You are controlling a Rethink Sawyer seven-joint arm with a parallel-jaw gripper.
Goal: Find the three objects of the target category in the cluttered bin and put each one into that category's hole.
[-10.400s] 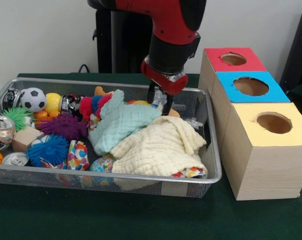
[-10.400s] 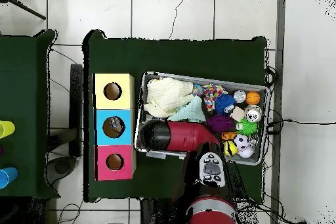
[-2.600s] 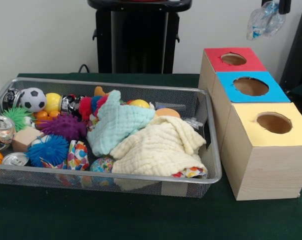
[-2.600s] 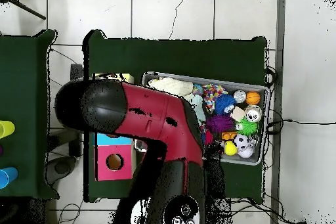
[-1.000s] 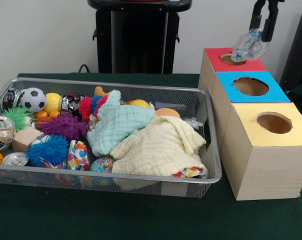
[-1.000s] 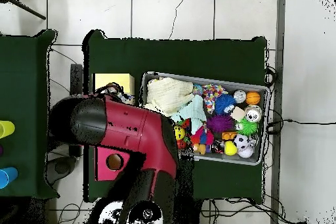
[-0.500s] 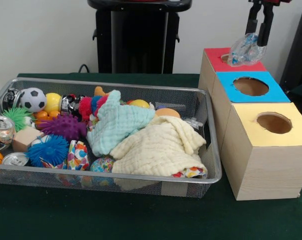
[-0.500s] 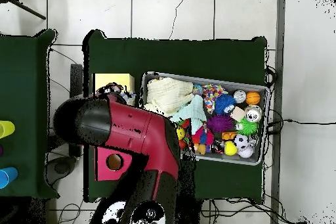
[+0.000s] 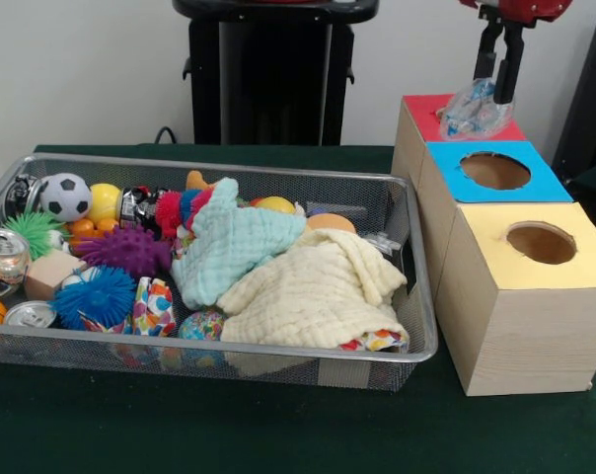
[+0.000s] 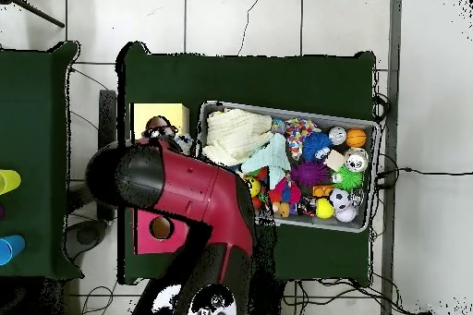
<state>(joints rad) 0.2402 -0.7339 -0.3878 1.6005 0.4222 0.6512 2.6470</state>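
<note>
so, you can see the green table (image 9: 278, 434) first, and on it the wire bin (image 9: 416, 326) at the left side of the front view, full of mixed things. beside the bin stands a row of three wooden boxes: the yellow box (image 9: 535, 316) nearest to the camera, then the blue box (image 9: 446, 178), then the red box (image 9: 421, 118) at the far end, each with a round hole on top. from overhead the red and black arm (image 10: 185, 196) covers the blue box and part of the red one, so there you see only the yellow box and a piece of the red.

inside the bin, a cream cloth (image 9: 313, 296) lies at the right part, and a mint cloth (image 9: 234, 247) lies just beside it, partly on it. to the left you find a purple spiky ball (image 9: 125, 249), a blue spiky ball (image 9: 96, 294), a green spiky ball (image 9: 30, 229), a soccer ball (image 9: 65, 196), a wooden block (image 9: 51, 273) and two cans (image 9: 4, 255).

now look at the top right of the front view. the gripper (image 9: 497, 84) comes down over the blue and yellow boxes, and its two fingers are clamped on a crumpled clear plastic bottle (image 9: 471, 111). the bottle hangs in the air by the bin-side edge of these boxes; it only looks from the front as if it covers the red box's hole.
</note>
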